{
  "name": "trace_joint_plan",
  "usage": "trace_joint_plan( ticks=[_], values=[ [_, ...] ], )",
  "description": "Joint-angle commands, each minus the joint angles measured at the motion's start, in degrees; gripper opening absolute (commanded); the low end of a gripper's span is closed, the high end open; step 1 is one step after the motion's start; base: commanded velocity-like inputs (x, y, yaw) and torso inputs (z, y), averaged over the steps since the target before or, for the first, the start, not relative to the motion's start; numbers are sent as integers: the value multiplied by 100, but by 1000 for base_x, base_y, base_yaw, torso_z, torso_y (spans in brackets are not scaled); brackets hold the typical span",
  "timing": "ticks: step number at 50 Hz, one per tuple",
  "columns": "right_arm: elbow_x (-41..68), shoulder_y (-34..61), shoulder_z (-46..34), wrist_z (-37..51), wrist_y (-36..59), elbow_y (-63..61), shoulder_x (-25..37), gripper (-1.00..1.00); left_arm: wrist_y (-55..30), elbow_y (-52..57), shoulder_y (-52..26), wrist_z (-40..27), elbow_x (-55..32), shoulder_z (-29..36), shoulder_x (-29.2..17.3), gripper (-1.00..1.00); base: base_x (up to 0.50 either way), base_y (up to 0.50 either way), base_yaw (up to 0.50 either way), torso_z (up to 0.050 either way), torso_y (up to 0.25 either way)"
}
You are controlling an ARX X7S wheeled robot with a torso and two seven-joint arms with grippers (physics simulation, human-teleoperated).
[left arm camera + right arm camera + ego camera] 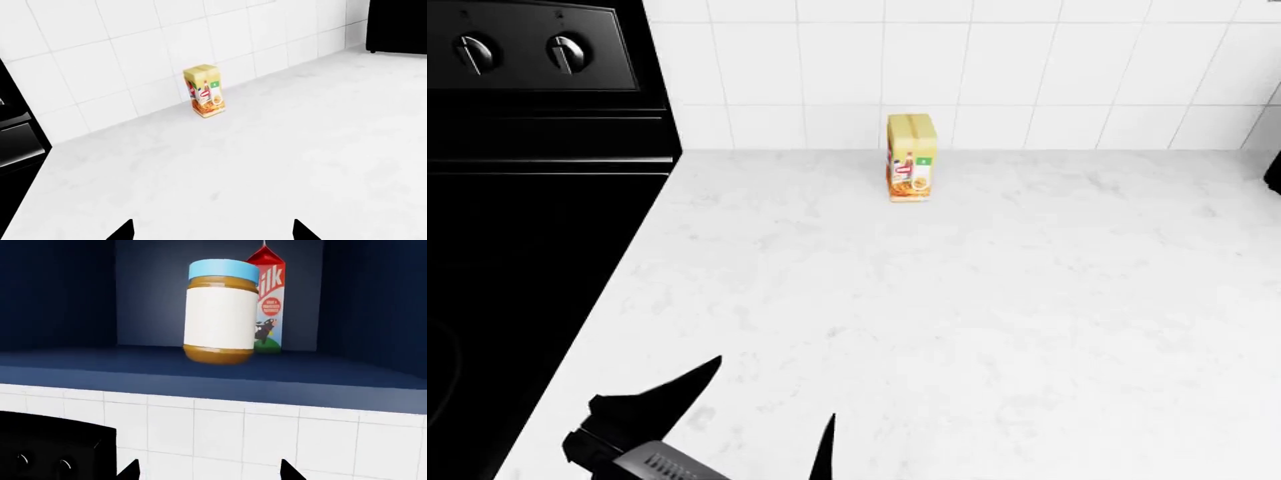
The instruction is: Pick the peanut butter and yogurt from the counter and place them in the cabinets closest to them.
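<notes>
The peanut butter [221,312] stood on the dark blue shelf of an open wall cabinet [80,362], just in front of a red milk carton [270,300] and overlapping it from where the right wrist camera looked. Nothing gripped it: the right gripper [205,471] hung below and back from the shelf with its two tips spread apart and empty. The jar seemed rigid and fairly heavy for its size, its smooth sides likely slippery; the straight labelled middle, below the light-blue lid, looked the safest place to take hold. I judged that half of the task done.

I could not pick out the yogurt for certain in any view, so I could not say where it was. On the counter [988,320] only a small yellow carton [910,157] stood upright against the white tiled wall [1068,70], well away from the left gripper [767,420], which hovered low over the near part of the worktop, fingers parted and holding nothing.

Room to move was generous across the marble surface. The tight spots were the black stove [521,200] hard along the counter's left edge, a dark object at the far right, and the cabinet's shelf lip and side walls around the jar.
</notes>
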Motion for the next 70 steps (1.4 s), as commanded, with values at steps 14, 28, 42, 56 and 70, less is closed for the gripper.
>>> trace_joint_plan(
  ticks=[14, 28, 42, 56, 70],
  values=[
    [-82, -1203, -150, 382, -199, -1842, 889, 100, 31, 0, -13, 0, 80, 44, -173, 100, 0, 0, 0, 0, 0],
    [-587, -2053, -507, 269, -280, -2336, 1157, 100, -2, 0, 49, 0, 61, -31, -188, 100, 0, 0, 0, 0, 0],
    [-1089, -2733, -791, 25, -418, -2251, 1137, 100, -9, 0, 51, 0, -13, -90, -157, 100, 0, 0, 0, 0, 0],
    [-1780, -3447, -1048, -162, -588, -2636, 1519, 100, -48, 0, 145, 0, -105, -234, -147, 100, 0, 0, 0, 0, 0],
    [-2365, -3917, -1175, -9, -734, -3454, 2014, 100, 140, 0, -2, 1, 33, 34, -388, 100, 0, 0, 0, 0, 0]
  ],
)
